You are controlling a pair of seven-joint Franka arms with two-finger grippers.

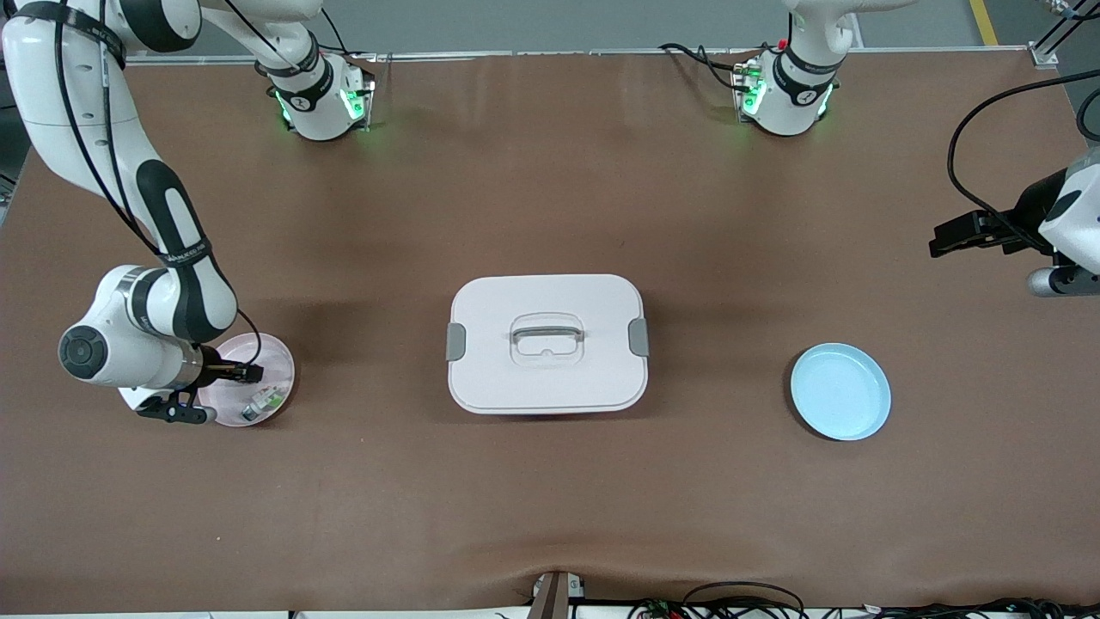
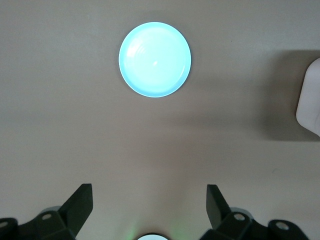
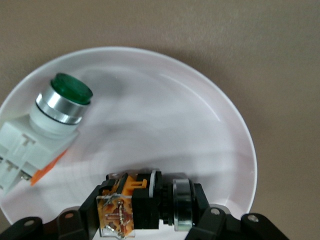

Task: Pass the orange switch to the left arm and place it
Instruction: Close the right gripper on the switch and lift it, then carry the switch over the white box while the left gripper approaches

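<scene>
I have the right tool (image 3: 150,212) clenched on the orange switch (image 3: 142,205) in the pink plate (image 1: 277,365); my left tool (image 2: 149,205) waits released over the counter (image 1: 550,172).

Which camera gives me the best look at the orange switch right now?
The right wrist view: the orange switch fills the foreground there, clamped in the shut right pincer over the pink plate. In the front view it is only a dark speck at that pincer. The left wrist view does not show it.

A brown table (image 1: 550,198) fills the view, grey floor (image 1: 559,21) along its upper edge.
</scene>
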